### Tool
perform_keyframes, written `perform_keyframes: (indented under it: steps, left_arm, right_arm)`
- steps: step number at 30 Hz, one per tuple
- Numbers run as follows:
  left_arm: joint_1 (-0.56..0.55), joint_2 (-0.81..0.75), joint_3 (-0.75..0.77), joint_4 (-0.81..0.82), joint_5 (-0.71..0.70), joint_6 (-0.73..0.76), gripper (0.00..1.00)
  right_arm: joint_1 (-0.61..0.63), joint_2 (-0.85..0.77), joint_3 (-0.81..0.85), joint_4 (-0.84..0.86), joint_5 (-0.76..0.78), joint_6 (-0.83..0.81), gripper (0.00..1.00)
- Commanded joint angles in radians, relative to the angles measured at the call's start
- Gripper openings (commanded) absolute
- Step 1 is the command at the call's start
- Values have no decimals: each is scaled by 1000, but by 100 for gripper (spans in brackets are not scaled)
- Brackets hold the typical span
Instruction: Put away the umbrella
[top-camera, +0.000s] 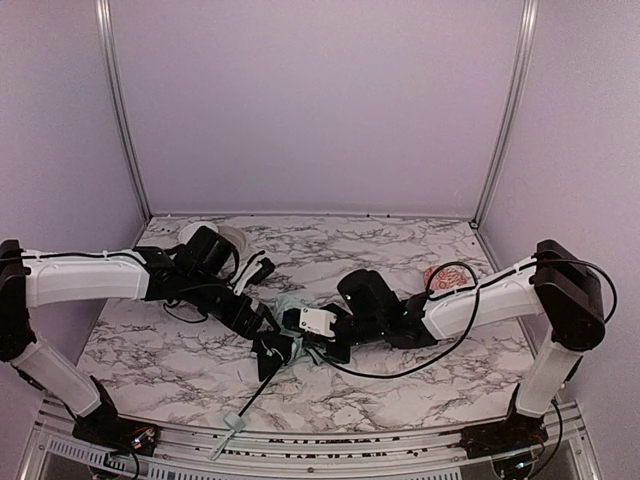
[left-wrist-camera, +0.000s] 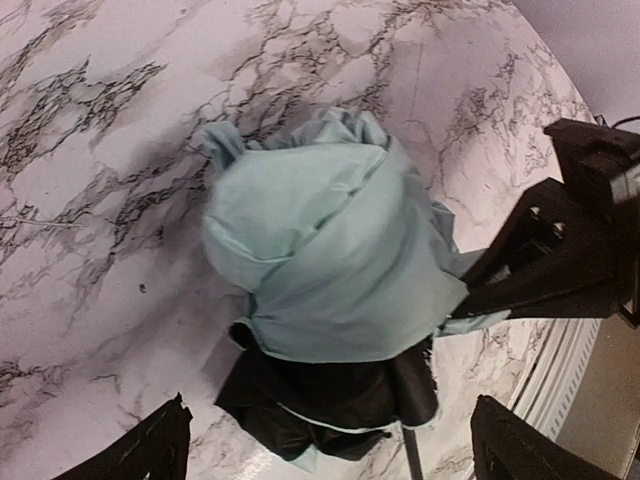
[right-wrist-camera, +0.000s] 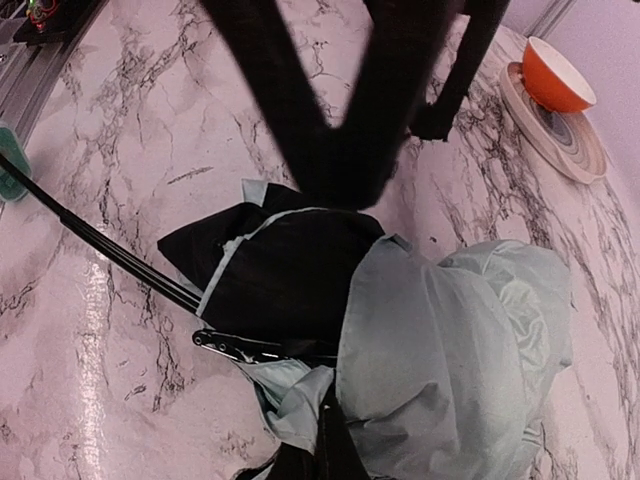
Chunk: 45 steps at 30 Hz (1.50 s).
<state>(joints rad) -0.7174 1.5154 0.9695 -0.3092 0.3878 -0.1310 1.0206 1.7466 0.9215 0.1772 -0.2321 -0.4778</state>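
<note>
The left end effector (left-wrist-camera: 330, 405) hangs spread wide over the umbrella (left-wrist-camera: 320, 250), with neither of its 2 fingers on the cloth. The right end effector (right-wrist-camera: 324, 445) is pressed together, pinching the bunched canopy (right-wrist-camera: 450, 350). The umbrella lies mid-desk (top-camera: 420, 385), its shaft (top-camera: 252, 392) slanting toward the near-left edge, where the handle (top-camera: 226, 440) rests.

I count one umbrella (left-wrist-camera: 320, 270) on the one marble tabletop (top-camera: 400, 390). It has one slim black shaft (top-camera: 250, 395) and one small pale green handle (top-camera: 226, 437). I have two arms, my left arm (top-camera: 85, 275) and my right arm (top-camera: 470, 305). That gives two pairs of fingers: my left fingers (left-wrist-camera: 140, 450) and my right fingers (left-wrist-camera: 530, 260). There is one orange bowl (right-wrist-camera: 558, 75), sitting on one round plate (right-wrist-camera: 565, 135). There is one pink patterned lump (top-camera: 445, 275). Two metal posts stand at the back, one on the left (top-camera: 120, 110) and one on the right (top-camera: 505, 110).
</note>
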Motion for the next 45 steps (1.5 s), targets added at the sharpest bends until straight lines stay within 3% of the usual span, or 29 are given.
perform_keyframes:
  steps: [1,5,10,19,22,25,27,29,30,38,45]
  left_arm:
    - [-123,-42,-78,108,-63,-80,99]
    - [-192,-9,-125,168,-186,-73,98]
    - [-205,19,-155,180,-305,-49,89]
    - [-283,122,-198,279,-289,-10,87]
    - [-284,141,-197,279,-295,-6,72]
    - [-284,154,-204,285,-290,-3,42]
    - [-284,165,-203,283,-278,5,27]
    - [-283,178,-203,282,-277,9,5]
    - [-281,183,-203,276,-292,8,0]
    - [-147,226,-181,210,-423,-52,0]
    - [-119,275,-116,162,-442,55,0]
  right_arm:
    - [-3,9,37,-4,13,35,0]
    - [-3,13,43,-4,8,45,0]
    - [-4,3,38,-11,11,55,0]
    - [-5,-6,30,10,16,104,0]
    - [-5,-16,29,5,23,108,0]
    - [-6,-37,20,0,26,115,0]
    - [-7,-53,13,-10,37,121,0]
    - [-6,-74,8,-25,54,132,0]
    - [-7,-85,3,-36,64,142,0]
    - [-6,-238,-128,-49,96,202,0]
    - [0,-323,-176,-68,117,196,0]
